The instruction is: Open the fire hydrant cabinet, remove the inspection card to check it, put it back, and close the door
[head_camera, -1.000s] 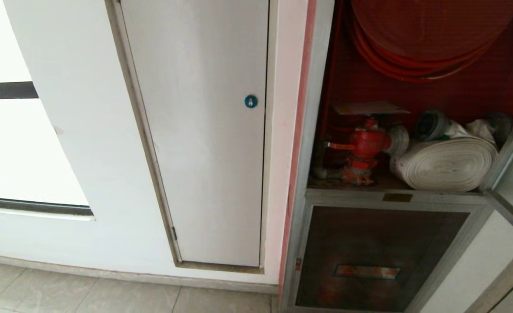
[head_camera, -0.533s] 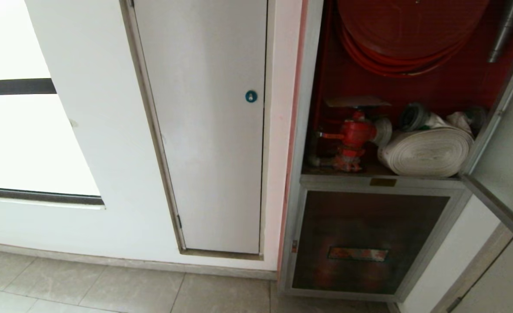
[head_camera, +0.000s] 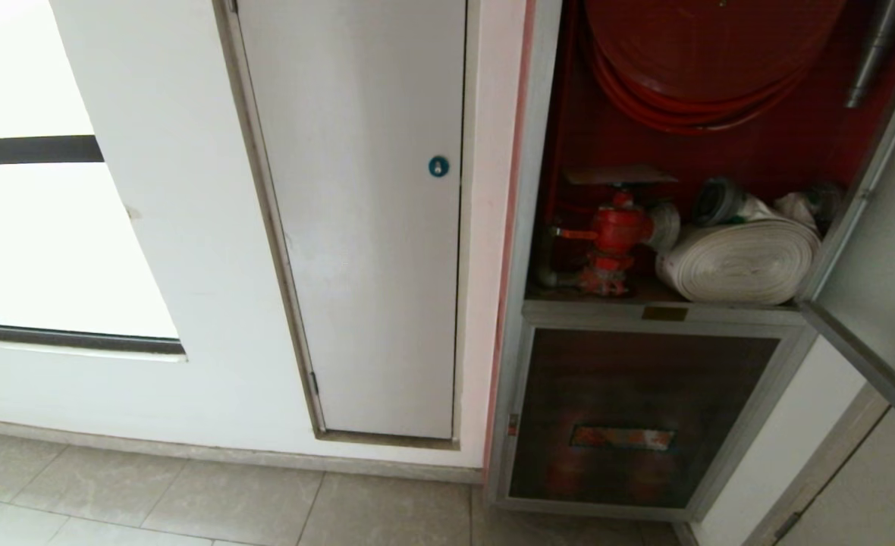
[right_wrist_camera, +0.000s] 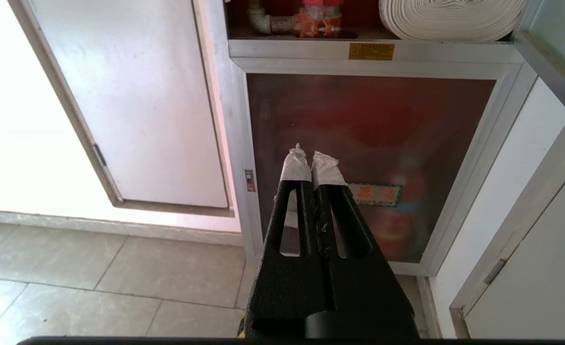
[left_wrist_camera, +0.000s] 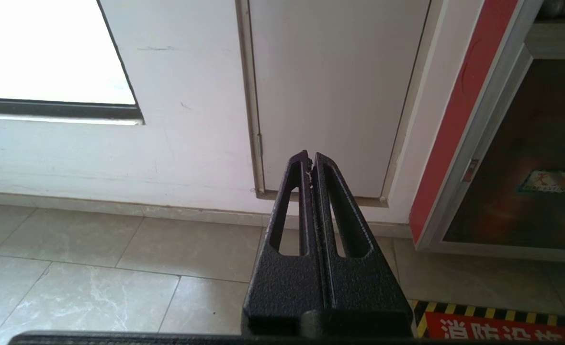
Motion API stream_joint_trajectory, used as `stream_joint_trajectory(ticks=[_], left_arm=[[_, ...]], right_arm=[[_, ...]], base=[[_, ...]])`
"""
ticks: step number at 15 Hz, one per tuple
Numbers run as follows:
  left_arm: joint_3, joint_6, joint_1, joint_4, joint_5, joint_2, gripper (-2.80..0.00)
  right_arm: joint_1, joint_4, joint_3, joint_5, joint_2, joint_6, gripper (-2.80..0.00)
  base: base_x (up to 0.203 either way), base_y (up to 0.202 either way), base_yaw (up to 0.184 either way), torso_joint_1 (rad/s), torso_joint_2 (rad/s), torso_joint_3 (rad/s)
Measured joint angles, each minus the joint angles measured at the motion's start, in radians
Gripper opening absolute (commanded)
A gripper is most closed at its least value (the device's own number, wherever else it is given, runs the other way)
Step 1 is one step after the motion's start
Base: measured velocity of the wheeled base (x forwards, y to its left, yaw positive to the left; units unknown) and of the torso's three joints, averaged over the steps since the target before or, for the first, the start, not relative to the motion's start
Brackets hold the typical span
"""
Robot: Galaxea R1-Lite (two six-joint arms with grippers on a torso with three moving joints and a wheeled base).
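Note:
The fire hydrant cabinet stands at the right with its red inside showing. Its door is swung out to the right. Inside are a red hose reel, a red valve and a white rolled hose. A flat sheet, apparently the inspection card, lies on top of the valve; its print cannot be read. Neither arm is in the head view. My left gripper is shut and empty, low before the white wall. My right gripper, its tips taped, is shut and empty before the lower dark glass panel.
A plain white panel with a blue round lock fills the wall left of the cabinet, and a bright window lies further left. The lower glass panel carries an orange label. A striped floor marking lies before the cabinet on beige tiles.
The whole head view has shifted slightly: cabinet and white panel sit higher, and a little more floor shows, so the camera moved. Nothing in the scene itself has moved.

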Motion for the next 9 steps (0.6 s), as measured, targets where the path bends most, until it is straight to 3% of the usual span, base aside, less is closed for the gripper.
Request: stream_joint_trajectory(ticks=[9], left_arm=[[0.000,0.000,0.000,0.000,0.000,0.000,-2.80]], right_arm=[[0.000,0.000,0.000,0.000,0.000,-0.001,-2.80]], base=[[0.000,0.000,0.000,0.000,0.00,0.000]])
